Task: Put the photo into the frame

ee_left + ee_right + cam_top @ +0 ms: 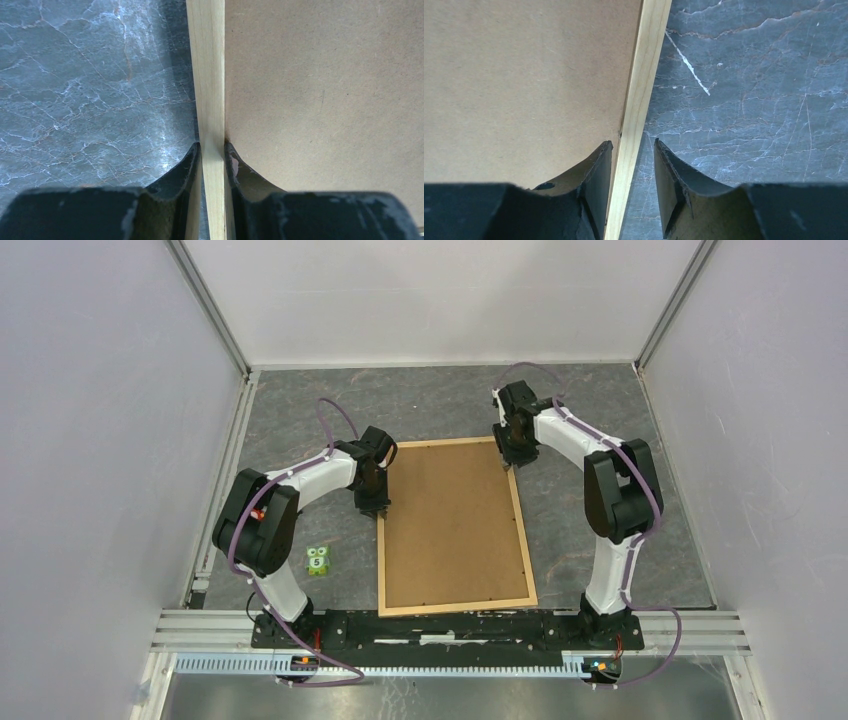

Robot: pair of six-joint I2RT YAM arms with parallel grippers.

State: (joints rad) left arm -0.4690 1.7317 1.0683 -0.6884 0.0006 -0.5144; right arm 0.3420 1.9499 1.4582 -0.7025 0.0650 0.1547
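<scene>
The frame (455, 607) of thin light wooden strips lies flat on the grey marbled table, with a plain brown backing board (452, 525) filling it. The photo is hidden or out of view. My left gripper (375, 508) sits on the frame's left strip (207, 75). In the left wrist view that gripper (212, 146) is shut on the strip, both fingers pressing its sides. My right gripper (513, 458) is at the far right corner. It (633, 143) straddles the right strip (646, 65) and is open, its outer finger clear of the wood.
A small green figure marked 5 (318, 560) stands on the table left of the frame, near the left arm. An aluminium rail (200, 625) runs along the near edge by the arm bases. White walls enclose the left, right and far sides.
</scene>
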